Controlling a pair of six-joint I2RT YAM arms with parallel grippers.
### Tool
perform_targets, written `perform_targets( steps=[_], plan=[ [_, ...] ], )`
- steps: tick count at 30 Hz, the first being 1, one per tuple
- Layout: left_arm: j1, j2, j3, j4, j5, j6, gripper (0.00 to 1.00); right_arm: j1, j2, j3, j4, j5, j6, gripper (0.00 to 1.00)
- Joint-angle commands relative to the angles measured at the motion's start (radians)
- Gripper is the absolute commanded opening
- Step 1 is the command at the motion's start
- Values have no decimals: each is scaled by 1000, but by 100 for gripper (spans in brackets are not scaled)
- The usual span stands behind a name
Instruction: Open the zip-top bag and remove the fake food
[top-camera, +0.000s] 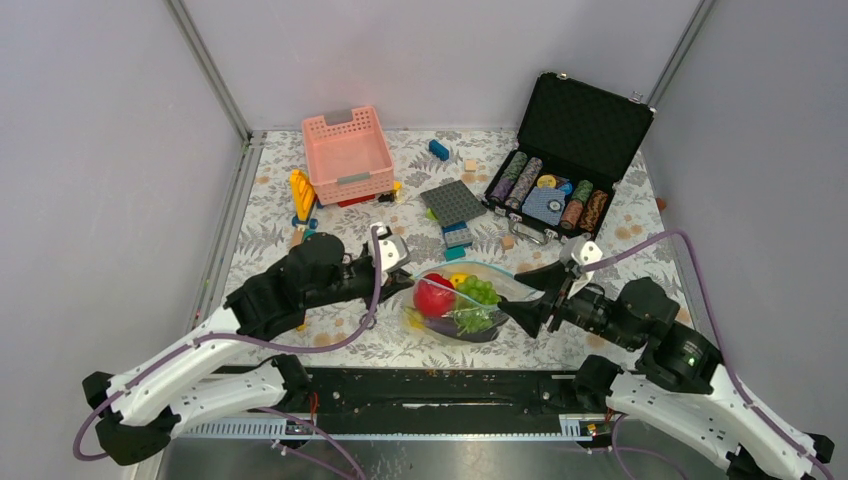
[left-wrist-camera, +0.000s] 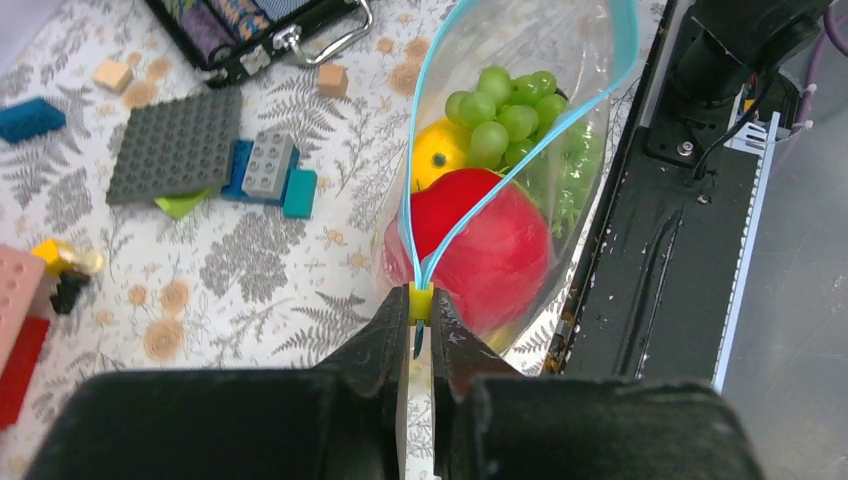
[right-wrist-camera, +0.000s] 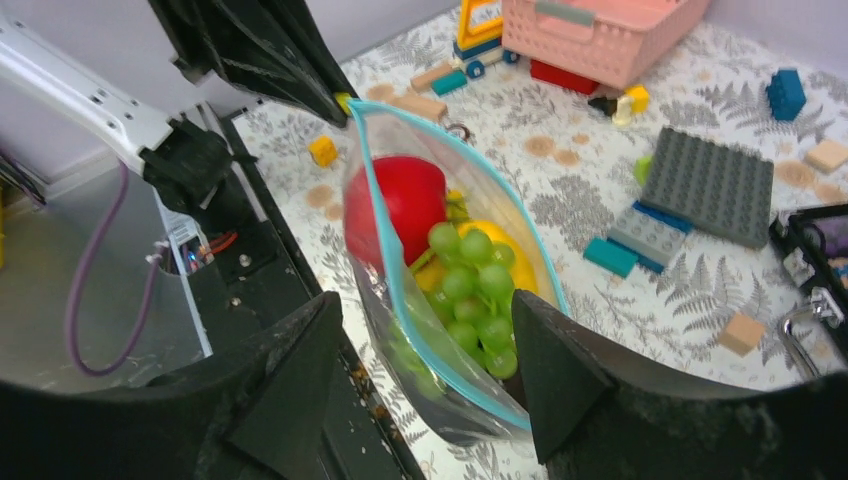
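1. Top external view had the left gripper (top-camera: 402, 283) at the left end of the zip-top bag (top-camera: 510, 285), which lay on the worktop (top-camera: 280, 250) between the two arms, near the front edge.
2. Left wrist view showed its jaws pinched narrow on the bag's corner, at the yellow slider (left-wrist-camera: 421, 300) where the blue zipper strip (left-wrist-camera: 415, 130) ended.
3. From there the two halves of the strip ran apart, so I judged the mouth open and the first part of the task done.
4. The fake food (left-wrist-camera: 490, 250), a red round piece, green grapes and a yellow piece, sat inside the bag. None was out, so removal was all left to do.
5. The right gripper (right-wrist-camera: 425, 310) stood at the bag's right end, jaws wide and holding nothing. The bag's end lay in the gap between them; whether it touched them I could not tell.
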Motion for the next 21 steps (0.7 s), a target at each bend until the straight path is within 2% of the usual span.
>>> perform_targets(
  steps=[1,6,13,21],
  plan=[
    [2,37,88,110,102,110,0,-3,61,148,-92,-74,-26,71],
    [1,59,104,122,123,130,0,-3,137,262,-213,-7,-59,73],
    [2,59,102,127,134,145,0,-3,341,405,-403,41,-170,76],
    [1,46,86,126,151,169,0,-3,470,427,-364,47,-357,79]
  ],
)
